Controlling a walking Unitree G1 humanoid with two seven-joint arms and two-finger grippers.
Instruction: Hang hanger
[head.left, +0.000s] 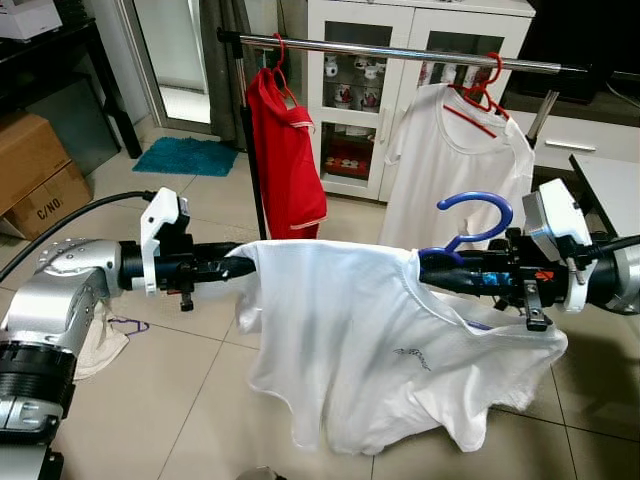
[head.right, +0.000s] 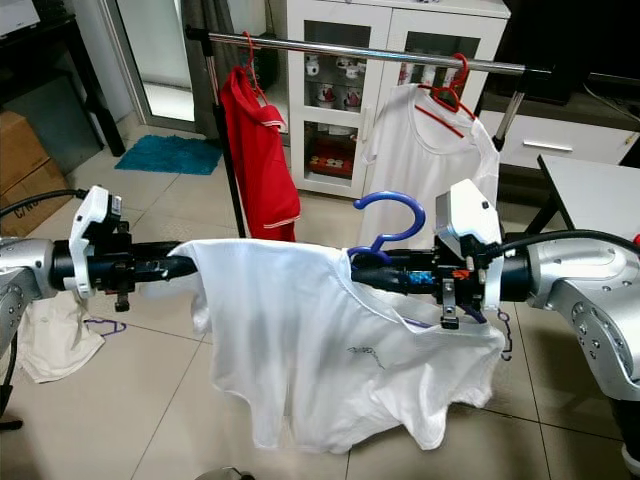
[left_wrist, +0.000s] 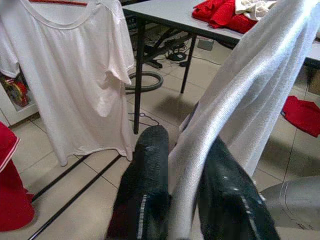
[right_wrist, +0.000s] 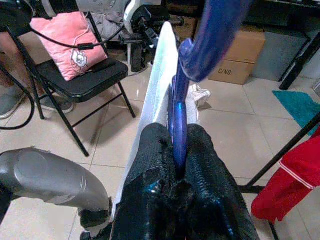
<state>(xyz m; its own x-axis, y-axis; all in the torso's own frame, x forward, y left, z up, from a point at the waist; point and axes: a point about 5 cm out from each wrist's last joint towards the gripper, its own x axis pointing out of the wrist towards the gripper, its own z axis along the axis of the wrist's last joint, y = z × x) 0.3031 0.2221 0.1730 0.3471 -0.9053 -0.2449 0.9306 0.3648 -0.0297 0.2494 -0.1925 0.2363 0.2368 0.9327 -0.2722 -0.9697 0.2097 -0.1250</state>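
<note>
A blue hanger (head.left: 478, 215) carries a white T-shirt (head.left: 350, 340), which I hold stretched out at chest height between both arms. My right gripper (head.left: 432, 272) is shut on the hanger's neck just below the hook (right_wrist: 215, 30). My left gripper (head.left: 245, 267) is shut on the shirt's other shoulder, with cloth pinched between its fingers (left_wrist: 150, 165). Beyond them runs a chrome clothes rail (head.left: 400, 50). A red shirt (head.left: 285, 150) and a second white T-shirt (head.left: 455, 170) hang from it on red hangers, with bare rail between the two.
A white glass-door cabinet (head.left: 360, 60) stands behind the rail. Cardboard boxes (head.left: 35, 170) and a teal mat (head.left: 185, 155) lie at the left. A table edge (head.left: 610, 185) is at the right. A cloth (head.left: 105, 340) lies on the floor. A folding chair with a pink pillow (right_wrist: 65, 42) stands nearby.
</note>
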